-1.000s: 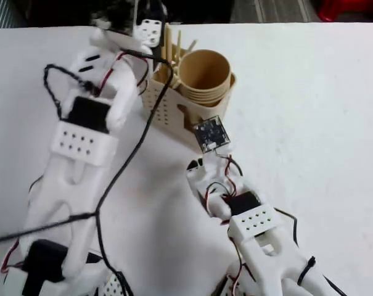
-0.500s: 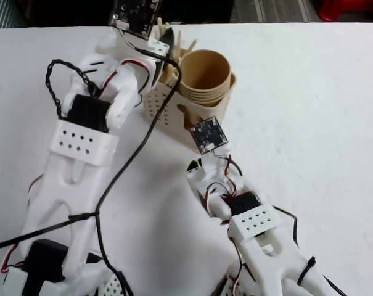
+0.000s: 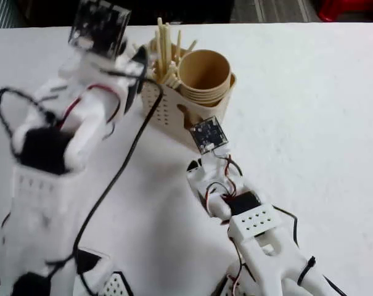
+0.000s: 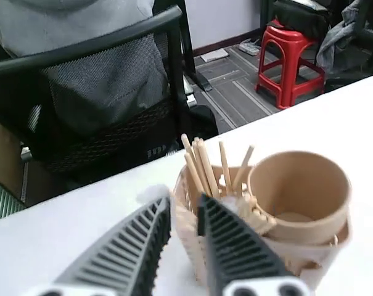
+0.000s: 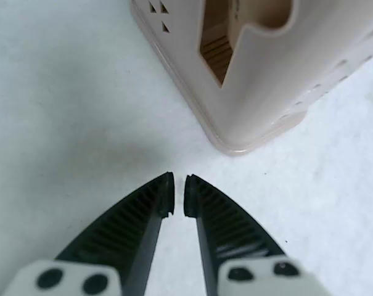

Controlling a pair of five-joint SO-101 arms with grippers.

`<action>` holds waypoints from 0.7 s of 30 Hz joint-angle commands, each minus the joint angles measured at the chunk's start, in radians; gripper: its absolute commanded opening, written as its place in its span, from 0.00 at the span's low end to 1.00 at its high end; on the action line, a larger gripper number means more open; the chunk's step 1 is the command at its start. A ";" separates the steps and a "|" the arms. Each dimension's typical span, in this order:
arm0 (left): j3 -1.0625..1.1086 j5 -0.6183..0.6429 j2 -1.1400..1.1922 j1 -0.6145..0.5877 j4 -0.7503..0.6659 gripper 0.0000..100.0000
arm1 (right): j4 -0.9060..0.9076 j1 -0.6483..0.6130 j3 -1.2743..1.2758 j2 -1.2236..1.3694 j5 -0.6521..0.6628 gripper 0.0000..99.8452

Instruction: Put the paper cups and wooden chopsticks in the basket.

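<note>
A cream perforated basket [image 3: 168, 111] stands at the table's far middle. It holds a stack of tan paper cups [image 3: 204, 71] and a bundle of wooden chopsticks [image 3: 163, 43] standing upright beside them. My left gripper [image 3: 137, 65] hangs just left of the basket, lifted above the table. In its wrist view its fingers [image 4: 184, 203] sit close together with nothing between them, in front of the chopsticks [image 4: 201, 163], cups [image 4: 297, 185] and basket [image 4: 300, 250]. My right gripper [image 5: 177, 188] rests shut and empty just above the table, a little short of the basket's near corner [image 5: 266, 80].
A black cable [image 3: 118, 166] trails across the white table [image 3: 309, 123] between the arms. Beyond the far edge stand a black mesh chair [image 4: 106, 92] and a red stool [image 4: 291, 58]. The table's right half is bare.
The left arm has pulled back and up, away from the basket toward the left, leaving the chopsticks standing in it. The right arm has not moved.
</note>
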 commanded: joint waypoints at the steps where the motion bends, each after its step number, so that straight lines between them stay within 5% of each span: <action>1: 0.089 -0.012 -0.183 -0.008 0.063 0.02 | -0.015 0.004 -0.005 -0.024 0.012 0.05; 9: 0.407 -0.012 -0.587 -0.008 0.057 0.02 | 0.047 0.064 -0.009 -0.131 0.014 0.04; 21: 0.798 -0.009 -1.049 -0.185 0.058 0.02 | 0.444 0.170 -0.005 -0.898 0.015 0.05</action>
